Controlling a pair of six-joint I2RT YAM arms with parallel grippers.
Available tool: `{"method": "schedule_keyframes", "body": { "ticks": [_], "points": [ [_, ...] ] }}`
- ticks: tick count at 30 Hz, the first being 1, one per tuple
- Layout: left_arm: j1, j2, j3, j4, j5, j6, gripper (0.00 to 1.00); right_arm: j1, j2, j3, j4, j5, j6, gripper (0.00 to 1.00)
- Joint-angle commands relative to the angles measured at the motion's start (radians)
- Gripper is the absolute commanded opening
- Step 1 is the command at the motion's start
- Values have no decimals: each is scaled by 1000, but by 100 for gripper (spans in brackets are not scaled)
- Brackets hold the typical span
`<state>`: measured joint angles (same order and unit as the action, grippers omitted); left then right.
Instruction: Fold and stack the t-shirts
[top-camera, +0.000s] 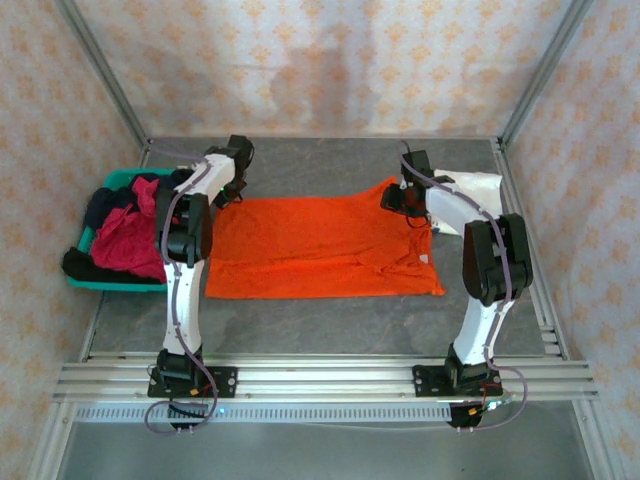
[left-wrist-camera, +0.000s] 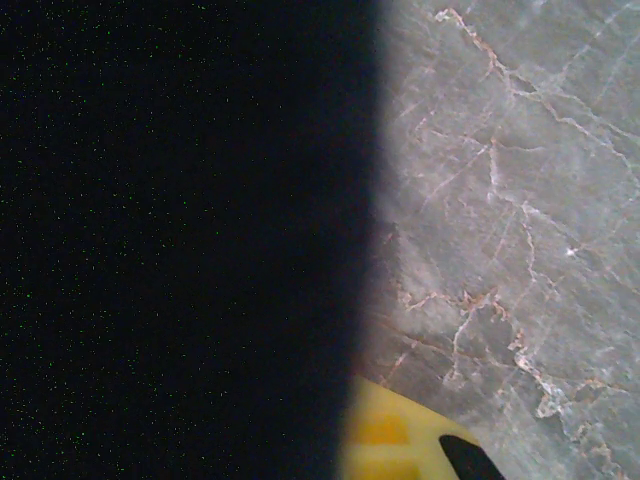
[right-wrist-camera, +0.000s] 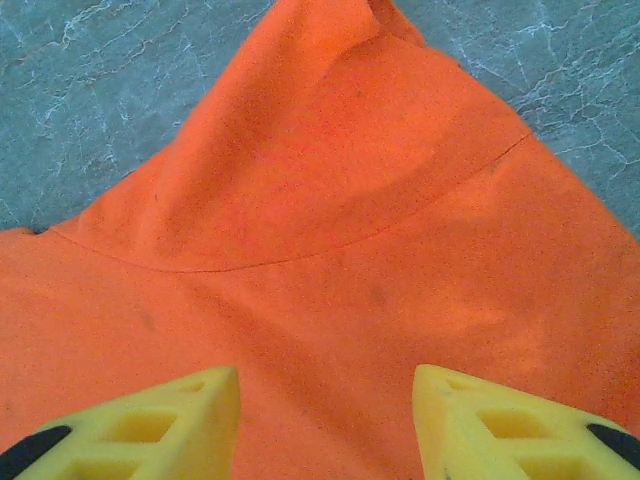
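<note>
Table: grey marbled top (top-camera: 330, 320), bare in the strip between my bases and the cloth
Orange t-shirt: the orange t-shirt (top-camera: 320, 250) lies spread flat in the middle of the table, between my two arms, its hem to my left and its collar end to my right
Basket: a teal basket (top-camera: 112, 284) sits at the left edge, just beside my left arm
Basket contents: a crimson t-shirt (top-camera: 130, 240) heaped inside, with a dark t-shirt (top-camera: 105, 205) bunched around it and spilling over the near-left rim
Right gripper: my right gripper (right-wrist-camera: 325, 425) hangs over the far right part of the orange t-shirt, near a sleeve seam; its yellow fingers (right-wrist-camera: 150, 425) stand apart with nothing between them, cloth beneath
Left gripper: my left gripper (top-camera: 232, 185) is down at the far left corner of the orange t-shirt; the jaws are closed, and whether cloth is pinched in them I cannot tell
Left wrist view: one yellow finger (left-wrist-camera: 395, 435) at the bottom edge, bare marble to the right, a dark blurred mass to the left
White t-shirt: the white t-shirt (top-camera: 478, 185) lies folded at the far right, behind my right arm
</note>
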<state>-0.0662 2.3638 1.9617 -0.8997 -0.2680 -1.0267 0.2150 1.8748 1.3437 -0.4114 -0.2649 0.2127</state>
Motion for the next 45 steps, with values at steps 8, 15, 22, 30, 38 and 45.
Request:
{"method": "schedule_keyframes", "body": {
  "ticks": [8, 15, 22, 30, 38, 45],
  "points": [
    [23, -36, -50, -9, 99, 29, 0, -33, 55, 177, -46, 19, 7, 49],
    [10, -74, -24, -22, 104, 52, 0, -50, 133, 249, -69, 17, 22, 47],
    [-3, -26, 23, -60, 96, 54, 0, -49, 192, 210, -94, -45, 15, 38],
    [-12, -32, 9, -45, 79, 43, 0, -51, 291, 391, -103, 27, -9, 45],
    [-11, -68, -27, -36, 61, 37, 0, -51, 475, 659, -177, 50, -35, 48],
    [-9, -48, -9, -95, 9, -29, 50, -51, 585, 788, -224, 19, -31, 41]
  ]
}}
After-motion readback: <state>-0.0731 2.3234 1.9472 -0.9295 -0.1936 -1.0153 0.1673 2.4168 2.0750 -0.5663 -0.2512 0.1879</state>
